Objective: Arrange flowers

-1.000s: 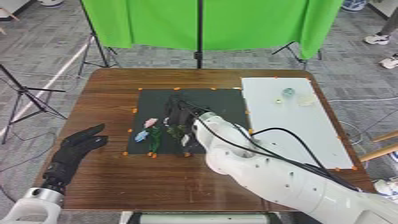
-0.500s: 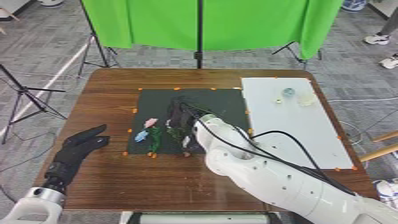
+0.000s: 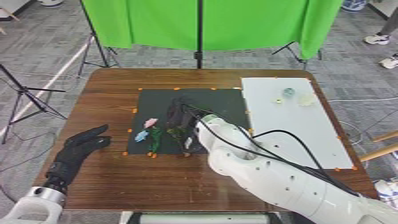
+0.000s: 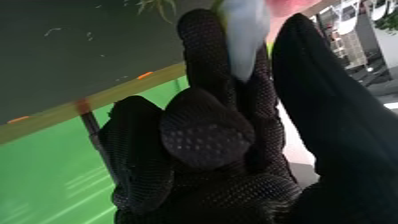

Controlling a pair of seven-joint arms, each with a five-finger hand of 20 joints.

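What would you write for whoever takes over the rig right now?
Left hand: open, left of the dark mat.
Right hand: over the mat; white piece against it, grip unclear.
Flowers: pink and blue on the mat's left part; small bluish object on the white sheet.
Done: no finished arrangement visible.
Left: probably gather and arrange the flowers.

You're looking at a counter [image 3: 107,100] with the mat [image 3: 153,100] lying left and the sheet [image 3: 275,130] just beside it, right. On the mat's left part you've got two flower heads [image 3: 150,121], one behind the other, stems [image 3: 155,140] beside them; small objects [image 3: 288,92] sit on the sheet's far part.
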